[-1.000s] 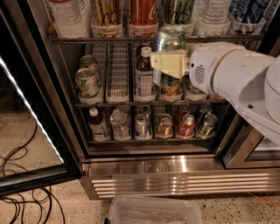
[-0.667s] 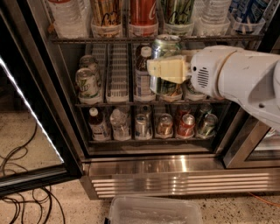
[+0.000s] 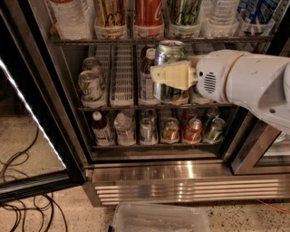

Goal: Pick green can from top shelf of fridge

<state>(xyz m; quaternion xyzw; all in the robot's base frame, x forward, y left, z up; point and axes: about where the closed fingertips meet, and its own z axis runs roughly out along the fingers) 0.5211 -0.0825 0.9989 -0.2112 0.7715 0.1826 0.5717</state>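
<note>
My gripper [image 3: 166, 75] is shut on the green can [image 3: 171, 54], a tall slim can with a silver rim and a body streaked green, white and black. A pale yellow finger [image 3: 174, 74] lies across the can's front. I hold the can upright in front of the middle rack, below the top shelf [image 3: 149, 41] of the fridge [image 3: 158, 174]. My white arm [image 3: 249, 84] reaches in from the right. The fridge's glass door [image 3: 27, 118] stands open at the left.
The top shelf holds a gold-tan striped can [image 3: 110, 13], a red can [image 3: 148, 11], another green-streaked can [image 3: 185, 11] and clear bottles. Short cans [image 3: 90, 84] and a bottle [image 3: 146, 81] stand on the middle rack, several cans on the lower rack. A clear plastic bin [image 3: 158, 217] and cables [image 3: 18, 204] lie on the floor.
My gripper has moved the green can down and slightly left, away from the top shelf and out in front of the middle rack. It has stayed shut on the can.
</note>
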